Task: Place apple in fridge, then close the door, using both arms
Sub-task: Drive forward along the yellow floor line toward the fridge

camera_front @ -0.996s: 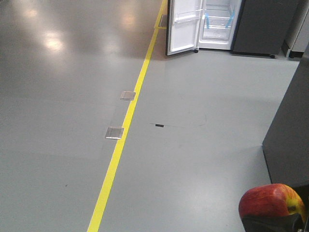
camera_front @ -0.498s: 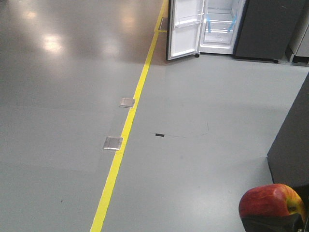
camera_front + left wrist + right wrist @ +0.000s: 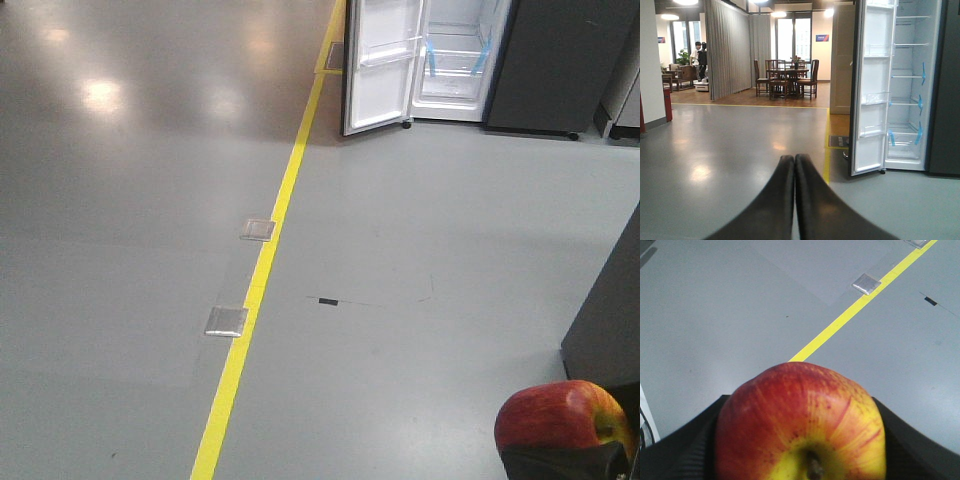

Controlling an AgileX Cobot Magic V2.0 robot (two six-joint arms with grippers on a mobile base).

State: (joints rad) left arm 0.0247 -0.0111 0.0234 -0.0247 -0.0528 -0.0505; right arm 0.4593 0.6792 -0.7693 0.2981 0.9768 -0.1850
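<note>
Left pincer [image 3: 794, 158] points level ahead, clenched tight on nothing. A yellow line [image 3: 262, 262] runs up the wide grey floor [image 3: 430, 220] toward the door [image 3: 380, 65], swung open, and the fridge [image 3: 455, 45], well off. A dark cabinet [image 3: 610, 310] edges in at right. Right pincer [image 3: 801, 450] grasps the apple [image 3: 800, 405] by its sides: glossy red, yellow around the stem.

I count one apple [image 3: 562, 415], one fridge [image 3: 455, 50] with one door [image 3: 380, 65], three square metal floor plates [image 3: 258, 229] [image 3: 227, 320], one yellow floor line [image 3: 226, 395] and just one small black mark [image 3: 328, 301].
</note>
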